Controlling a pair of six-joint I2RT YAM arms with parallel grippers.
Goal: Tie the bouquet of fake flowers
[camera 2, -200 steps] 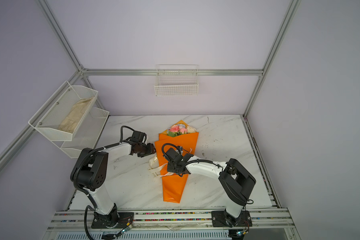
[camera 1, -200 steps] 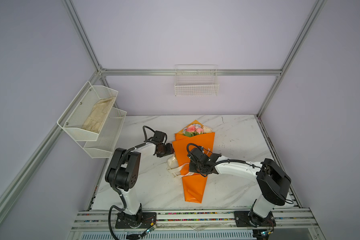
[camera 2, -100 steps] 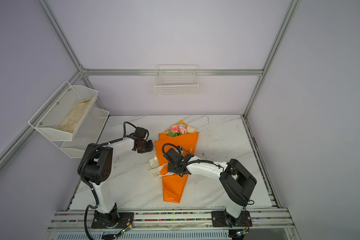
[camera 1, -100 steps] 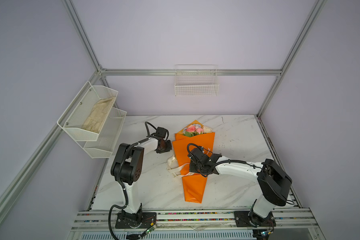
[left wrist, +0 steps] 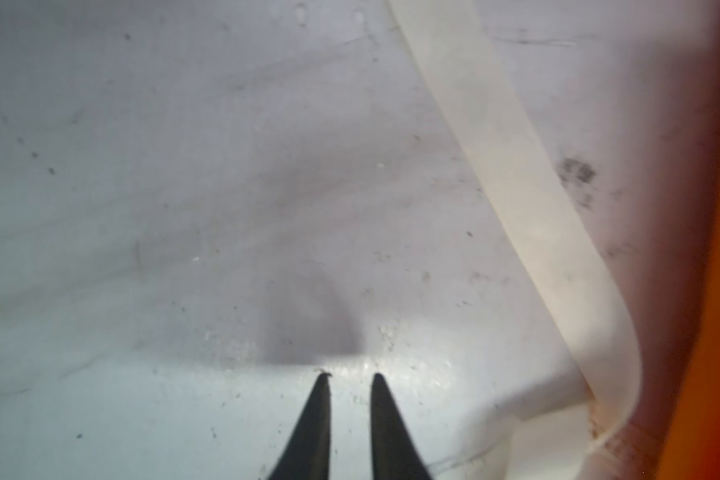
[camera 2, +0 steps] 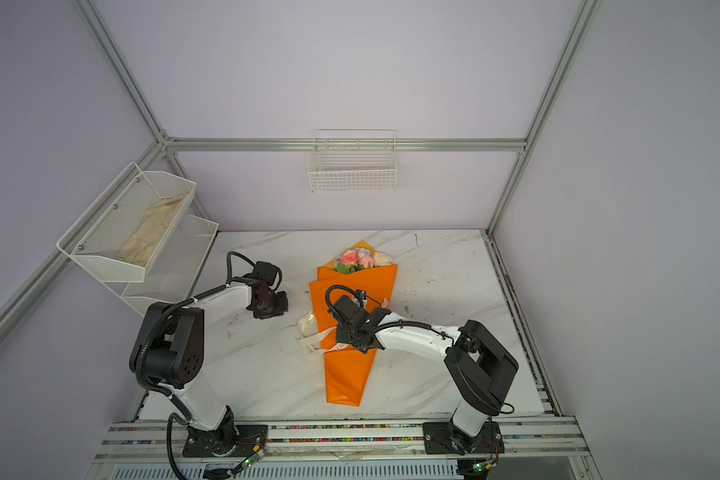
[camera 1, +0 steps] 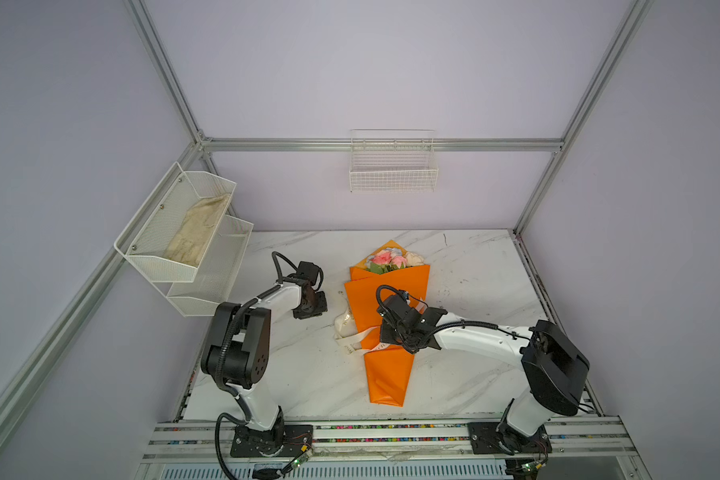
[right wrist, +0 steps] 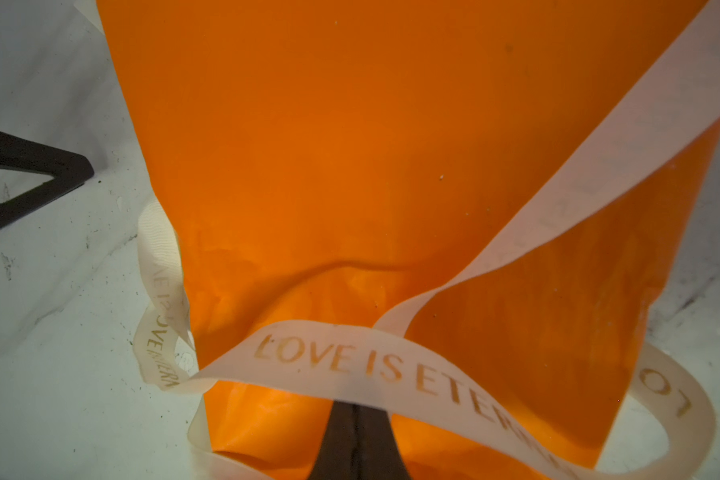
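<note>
The bouquet of fake flowers (camera 1: 385, 299) (camera 2: 346, 374) lies on the marble table, its pink and cream roses (camera 1: 391, 259) at the far end of an orange paper cone. A cream lettered ribbon (camera 1: 352, 338) (right wrist: 350, 365) crosses the cone's narrow part and loops onto the table at its left. My right gripper (camera 1: 382, 341) (camera 2: 344, 343) (right wrist: 356, 405) sits over the cone, shut on that ribbon, which hides its tips. Left of the wrap, my left gripper (camera 1: 310, 309) (camera 2: 271, 309) (left wrist: 350, 376) is low over bare table. It is narrowly open and empty. Ribbon (left wrist: 495, 145) lies beside it.
A white mesh shelf (camera 1: 179, 224) holding a beige cloth (camera 1: 196, 228) hangs on the left wall. A wire basket (camera 1: 393, 174) hangs on the back wall. Both arm bases stand on the front rail (camera 1: 391, 436). One left finger (right wrist: 38, 178) shows beside the wrap.
My left gripper has drawn back a little from the wrap's left edge and its jaws have narrowed. The right gripper and the bouquet have stayed put.
</note>
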